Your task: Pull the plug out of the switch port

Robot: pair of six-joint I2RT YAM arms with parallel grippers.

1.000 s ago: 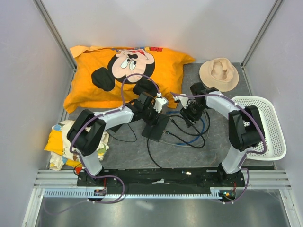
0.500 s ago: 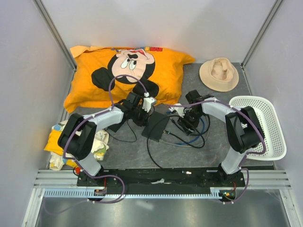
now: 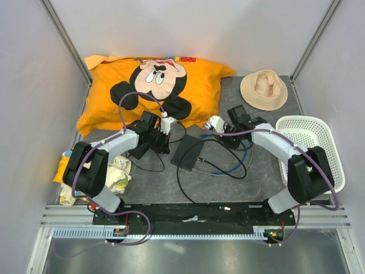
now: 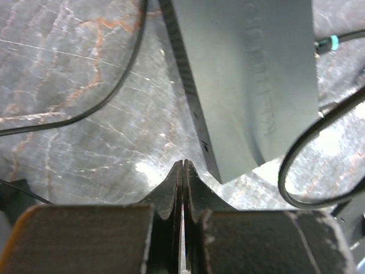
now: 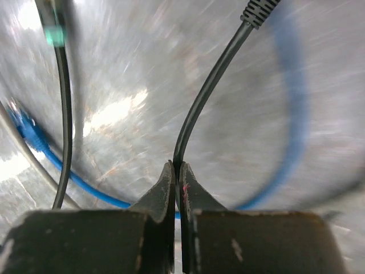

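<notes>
The flat black switch [image 3: 188,153] lies on the grey mat between my two arms, and fills the upper middle of the left wrist view [image 4: 245,74]. A green-tipped plug [image 3: 201,160] on a black cable sits at its near right edge [image 4: 332,41]. My right gripper [image 3: 223,136] is just right of the switch, shut [image 5: 179,164] on a thin black cable [image 5: 199,103]. That cable's ribbed sleeve [image 5: 258,11] runs off the top of the frame, hiding its plug. My left gripper [image 3: 162,142] is shut and empty [image 4: 183,162], a little short of the switch's left corner.
Black cable loops and a blue cable [image 3: 234,165] lie tangled right of the switch. An orange Mickey pillow [image 3: 154,85] sits behind, a tan hat [image 3: 263,89] at the back right, a white basket [image 3: 319,149] at the right, and crumpled cloth [image 3: 117,171] at the left.
My right gripper has shut on the black cable and shifted slightly back. My left arm has drawn back to the left, off the top of the switch.
</notes>
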